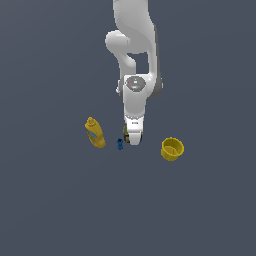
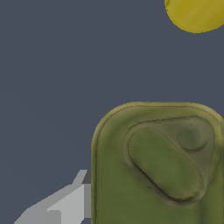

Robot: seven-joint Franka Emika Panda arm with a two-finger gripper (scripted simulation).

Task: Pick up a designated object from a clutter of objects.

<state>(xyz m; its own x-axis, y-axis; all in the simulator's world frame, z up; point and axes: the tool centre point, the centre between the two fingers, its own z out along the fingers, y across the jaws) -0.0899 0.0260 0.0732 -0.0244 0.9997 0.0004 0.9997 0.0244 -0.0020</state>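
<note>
The designated object, a squat olive-green can, fills much of the wrist view with its rounded top and pull tab. In the exterior view only a sliver of the can shows beside my gripper, which hangs straight down over it. One grey finger lies close against the can's side in the wrist view. The other finger is out of sight, so the frames do not show whether the jaws have closed on the can. The rest of the clutter of objects lies around it.
A yellow squeeze bottle lies toward the exterior view's left. A tiny blue object sits just beside the gripper. A yellow cup stands toward the exterior view's right. A yellow rounded shape shows in a corner of the wrist view.
</note>
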